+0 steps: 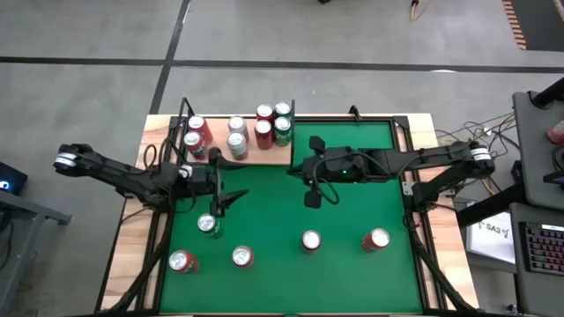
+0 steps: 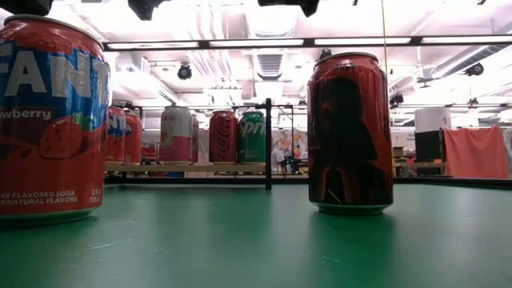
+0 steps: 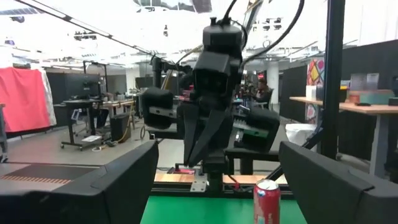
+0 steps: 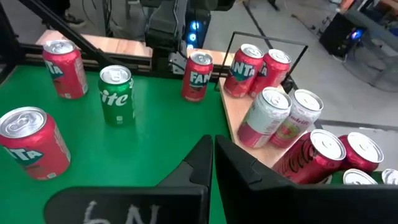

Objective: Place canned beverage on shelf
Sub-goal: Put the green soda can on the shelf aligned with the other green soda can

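Shelf (image 1: 231,157), a flat pale wood panel with thin black upright rods, sits at the far left corner of the green table (image 1: 352,220) and carries eight cans: red Fanta, pale pink, dark red and green ones. Five more cans stand loose on the green: a green Sprite can (image 1: 209,224) just under the left gripper (image 1: 218,204), whose fingers are spread wide and hold nothing. Right gripper (image 1: 310,187) hangs near the table's middle, fingers pressed together, empty
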Tool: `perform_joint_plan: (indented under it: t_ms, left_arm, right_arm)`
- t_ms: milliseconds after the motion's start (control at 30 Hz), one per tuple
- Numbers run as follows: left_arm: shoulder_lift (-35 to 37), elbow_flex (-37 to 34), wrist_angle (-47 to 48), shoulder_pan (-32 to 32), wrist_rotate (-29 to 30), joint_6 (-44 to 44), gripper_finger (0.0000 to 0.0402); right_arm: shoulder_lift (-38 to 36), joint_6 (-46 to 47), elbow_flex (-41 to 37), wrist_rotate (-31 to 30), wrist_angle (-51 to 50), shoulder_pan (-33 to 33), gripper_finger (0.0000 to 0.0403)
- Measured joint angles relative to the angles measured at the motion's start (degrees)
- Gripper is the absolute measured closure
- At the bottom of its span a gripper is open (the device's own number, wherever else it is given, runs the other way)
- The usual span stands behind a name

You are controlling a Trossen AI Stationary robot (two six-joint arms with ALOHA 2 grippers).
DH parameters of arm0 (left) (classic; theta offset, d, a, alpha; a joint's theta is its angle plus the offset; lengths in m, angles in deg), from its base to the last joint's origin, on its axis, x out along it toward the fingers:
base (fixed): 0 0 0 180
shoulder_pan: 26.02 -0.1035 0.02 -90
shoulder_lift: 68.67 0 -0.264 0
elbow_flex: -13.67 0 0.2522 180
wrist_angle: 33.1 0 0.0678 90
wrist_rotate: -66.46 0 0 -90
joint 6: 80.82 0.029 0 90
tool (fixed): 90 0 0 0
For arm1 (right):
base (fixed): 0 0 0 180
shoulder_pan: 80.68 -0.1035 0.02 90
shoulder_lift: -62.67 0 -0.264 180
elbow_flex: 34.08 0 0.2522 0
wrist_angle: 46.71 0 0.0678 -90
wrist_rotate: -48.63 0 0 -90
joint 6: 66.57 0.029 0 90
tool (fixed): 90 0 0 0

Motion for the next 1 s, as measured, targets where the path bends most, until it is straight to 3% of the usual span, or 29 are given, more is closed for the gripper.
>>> perform_joint_plan:
  t_ms: [267, 433, 600, 833, 1000]
  left_arm:
    - [-4.6, 0.2, -6.5, 0.0, 0.0, -2.9, 0.0084]
    - [-8.1, 4.1, -2.7, 0.6, 0.0, -4.5, 0.0084]
    - [-10.0, 12.4, 15.0, 1.4, 0.6, -6.6, 0.0084]
    - [-14.8, 24.4, 44.6, 3.6, 9.0, -8.6, 0.0084]
    - [-18.4, 34.0, 68.1, 4.7, 9.1, -14.5, 0.0084]
  right_arm:
    - [-4.4, -2.2, -9.7, 0.0, 11.5, 0.0, 0.0394]
    - [-6.1, -3.6, -14.6, 0.1, 19.4, 0.0, 0.0394]
    - [-7.3, -3.0, -17.4, 0.1, 21.6, 0.0, 0.0394]
    - [-7.9, -2.4, -18.9, 0.2, 21.4, 0.0, 0.0394]
    - [-8.0, -1.6, -19.4, 0.2, 20.9, 0.0, 0.0394]
